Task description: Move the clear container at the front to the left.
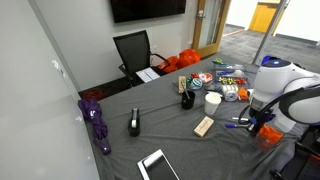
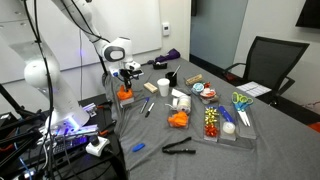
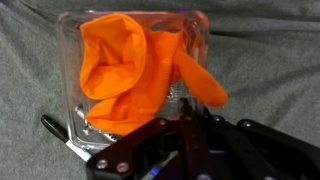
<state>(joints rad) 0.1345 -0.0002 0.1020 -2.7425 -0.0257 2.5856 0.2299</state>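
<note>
The clear container (image 3: 135,65) is a small clear plastic tub holding a crumpled bright orange item. It fills the wrist view above the grey cloth. In both exterior views it is near the table's edge (image 1: 268,136) (image 2: 125,97), directly under the arm's hand. My gripper (image 3: 185,118) comes down over the tub's near wall. Its two dark fingers are pressed close together on that wall. The gripper also shows in both exterior views (image 1: 262,124) (image 2: 126,84). I cannot tell whether the tub is off the cloth.
A black pen (image 3: 50,125) lies beside the tub. A white cup (image 1: 212,100), a wooden block (image 1: 204,126), a black tape dispenser (image 1: 135,123) and a tablet (image 1: 157,165) stand on the table. A flat tray of multicoloured items (image 2: 225,125) and another orange lump (image 2: 178,120) lie farther along.
</note>
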